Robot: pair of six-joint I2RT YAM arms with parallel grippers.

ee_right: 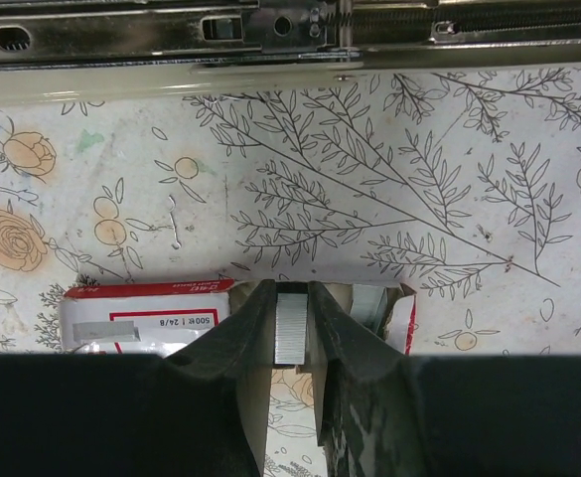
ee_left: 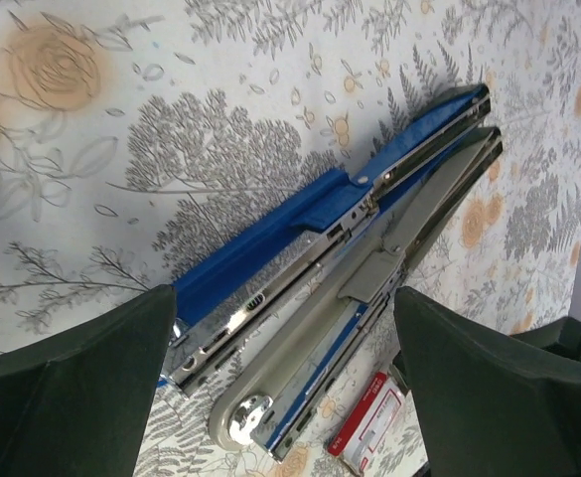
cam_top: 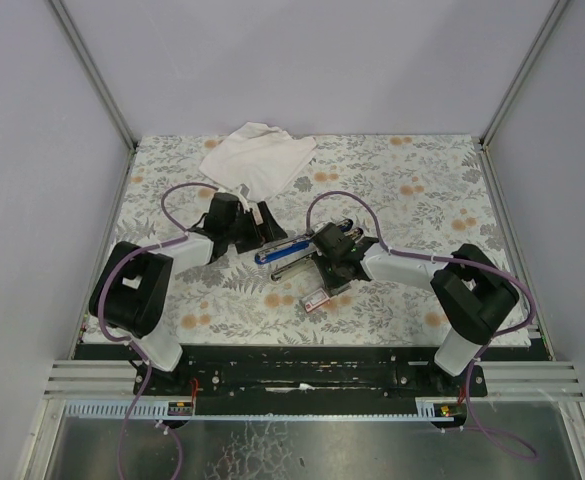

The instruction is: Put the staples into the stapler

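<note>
Right gripper [ee_right: 290, 298], pinched narrow on a silvery staple strip [ee_right: 291, 338], sits over the staple box [ee_right: 141, 316], which lies mid-table toward the near edge with bare table either side. Only the right wrist view shows that grip and the box's torn-open end. Just beyond, the stapler [cam_top: 290, 252] lies splayed open, its long axis slanting toward the far right corner. Left gripper [ee_left: 285, 293] stands wide astride its open ends. Cloth [cam_top: 257, 158] lies at the far edge.

Plain pale walls [cam_top: 302, 60] in aluminium framing [cam_top: 90, 70] enclose a table [cam_top: 422, 190] covered in grey-and-orange floral print.
</note>
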